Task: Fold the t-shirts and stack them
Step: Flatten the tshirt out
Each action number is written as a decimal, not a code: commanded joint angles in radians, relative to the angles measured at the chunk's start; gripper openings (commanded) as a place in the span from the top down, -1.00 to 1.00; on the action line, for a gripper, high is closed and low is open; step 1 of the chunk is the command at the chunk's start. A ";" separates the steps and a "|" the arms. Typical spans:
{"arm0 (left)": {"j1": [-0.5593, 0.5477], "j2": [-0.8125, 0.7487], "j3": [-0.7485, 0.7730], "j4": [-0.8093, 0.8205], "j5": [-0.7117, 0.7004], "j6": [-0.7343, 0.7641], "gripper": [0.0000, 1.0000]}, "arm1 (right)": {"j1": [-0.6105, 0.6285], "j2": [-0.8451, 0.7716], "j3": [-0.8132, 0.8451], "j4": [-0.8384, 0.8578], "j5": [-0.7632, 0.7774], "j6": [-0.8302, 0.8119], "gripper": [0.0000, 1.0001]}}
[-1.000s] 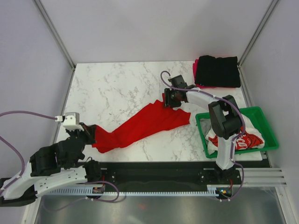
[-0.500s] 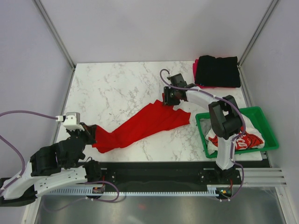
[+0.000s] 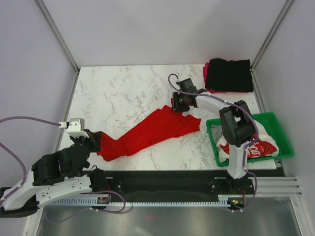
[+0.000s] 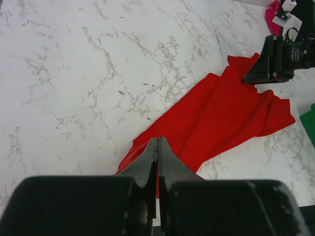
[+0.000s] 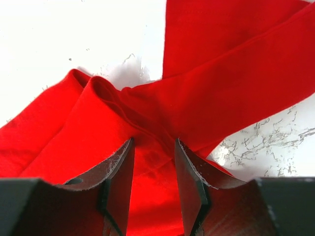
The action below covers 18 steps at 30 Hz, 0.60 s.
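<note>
A plain bright red cloth t-shirt (image 3: 157,132) lies stretched across the white marble table (image 3: 118,93), left of the green plastic crate (image 3: 266,116). The left claw (image 4: 157,147) pinches the end farthest from the crate. The right claw (image 5: 152,160), spread, straddles the end nearest the crate.

The red t-shirt (image 3: 152,132) and black t-shirt (image 3: 229,74) are plain, the table (image 3: 118,93) white (grey-veined), the crate (image 3: 278,122) green

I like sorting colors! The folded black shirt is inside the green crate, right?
Not quite. The folded black shirt lies on the table's far right corner, atop a pink one, not inside the green crate. The top view shows it.
</note>
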 commanded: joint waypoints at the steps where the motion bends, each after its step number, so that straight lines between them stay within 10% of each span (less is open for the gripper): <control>1: -0.003 0.012 -0.002 0.037 -0.001 0.042 0.96 | 0.006 0.010 -0.020 0.031 0.002 -0.006 0.09; 18: -0.004 0.015 -0.004 0.040 0.000 0.045 0.96 | 0.004 -0.009 -0.012 0.037 -0.016 0.011 0.73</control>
